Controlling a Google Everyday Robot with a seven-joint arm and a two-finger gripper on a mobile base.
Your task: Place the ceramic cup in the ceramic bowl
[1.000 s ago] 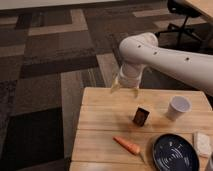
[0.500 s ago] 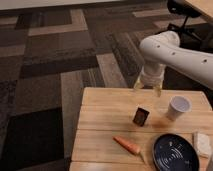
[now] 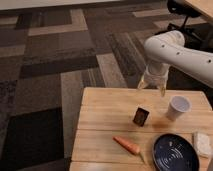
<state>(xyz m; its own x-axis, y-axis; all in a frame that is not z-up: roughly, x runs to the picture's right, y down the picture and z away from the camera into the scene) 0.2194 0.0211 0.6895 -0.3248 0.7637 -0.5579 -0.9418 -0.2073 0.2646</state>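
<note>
- The gripper (image 3: 152,86) hangs in the upper right of the frame, over the far edge of the wooden table (image 3: 105,107). Its two fingers look spread apart with nothing between them.
- The ceramic cup (image 3: 178,106) stands upright at the right of the frame, just below and to the right of the gripper, mouth facing up. It appears empty, though the inside is not fully visible.
- The ceramic bowl (image 3: 175,152) lies at the lower right, directly below the cup in the frame and apart from it.
- The cup is judged light but rigid, with a smooth glazed wall that could slip under a weak pinch. It would chip if it were dropped or knocked against the bowl.
- No handle shows, so the likely hold is across the rim, one finger inside and one outside, or around the upper wall, where the taper leaves it widest.
- The small dark box (image 3: 141,116) sits to the left of the cup, well clear of a descent from above. The carrot (image 3: 127,145) and the pale block (image 3: 202,142) flank the bowl, so the set-down should be gentle and centred.
</note>
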